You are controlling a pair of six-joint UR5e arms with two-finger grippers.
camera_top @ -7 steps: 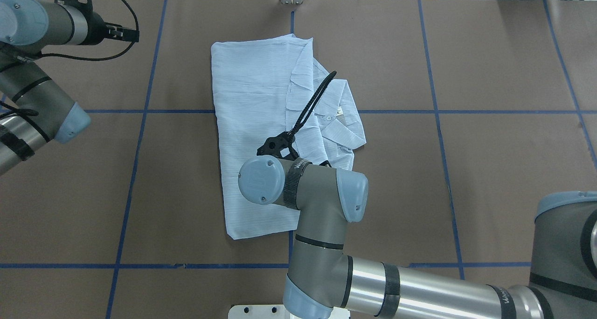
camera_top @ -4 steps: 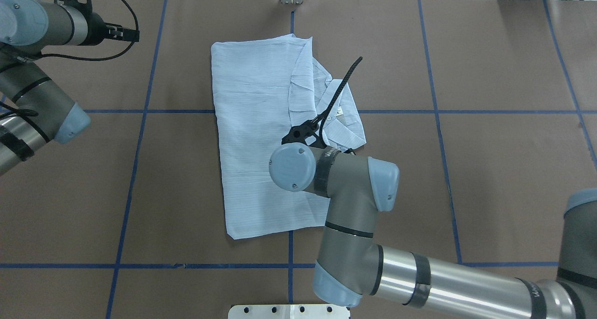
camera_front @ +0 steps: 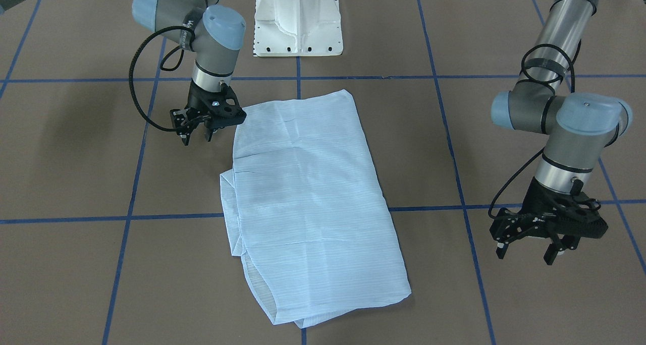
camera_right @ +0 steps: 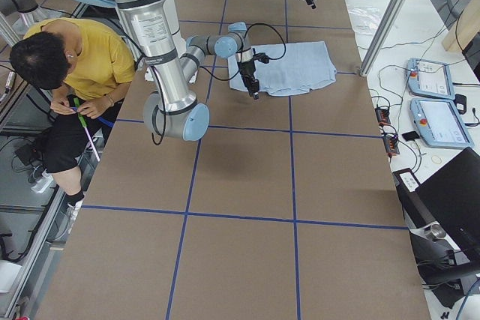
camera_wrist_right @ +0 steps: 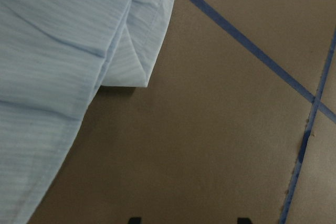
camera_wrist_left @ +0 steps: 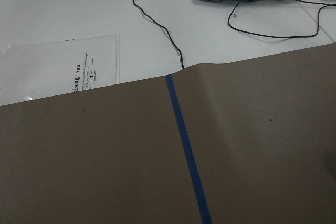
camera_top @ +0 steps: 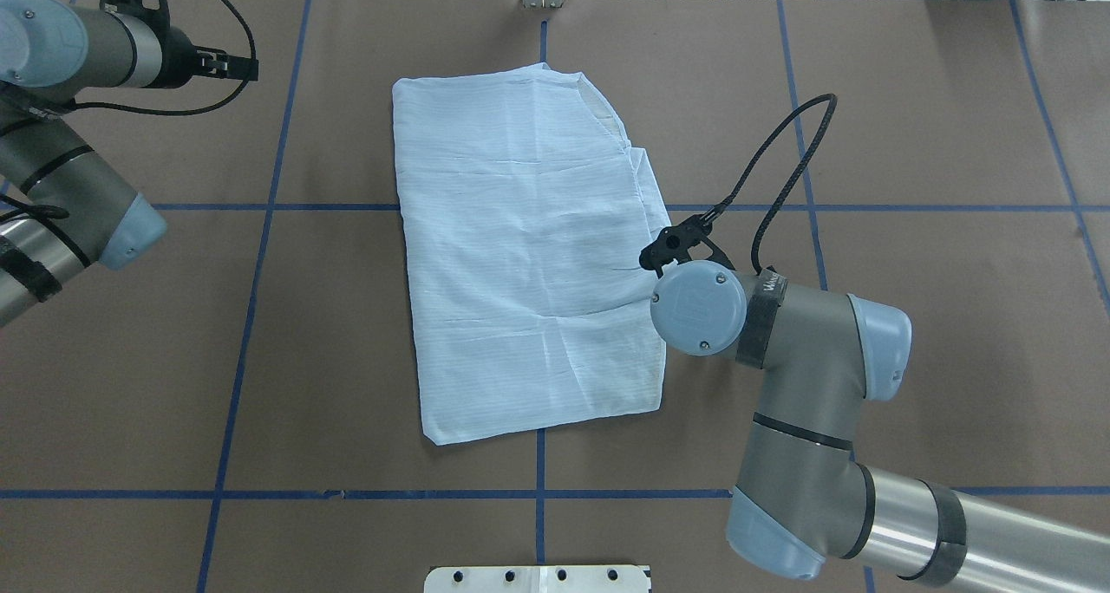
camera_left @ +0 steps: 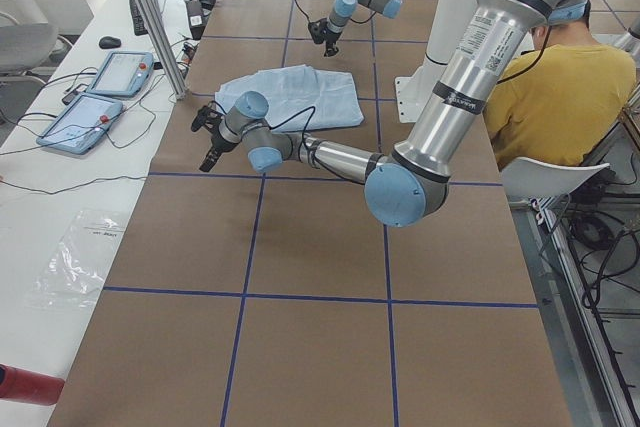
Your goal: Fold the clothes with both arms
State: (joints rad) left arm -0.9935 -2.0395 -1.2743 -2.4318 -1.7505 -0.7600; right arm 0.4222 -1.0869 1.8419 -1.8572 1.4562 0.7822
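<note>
The shirt [camera_top: 520,255] lies flat in the middle of the surface [camera_top: 954,142], folded into a long rectangle. Its long axis runs away from the robot, with the near end skewed slightly towards the robot's right. Under-layers peek out along its right edge. The right arm [camera_top: 806,359] bends in low, and the right fingers [camera_front: 208,133] point down, apart and empty, just beside that edge. The left arm [camera_front: 560,148] hangs well off to the other side, with the left fingers [camera_front: 551,254] apart and empty. The brown surface carries a grid of blue tape [camera_top: 260,229]. A person in yellow [camera_right: 82,58] sits beside it.
</note>
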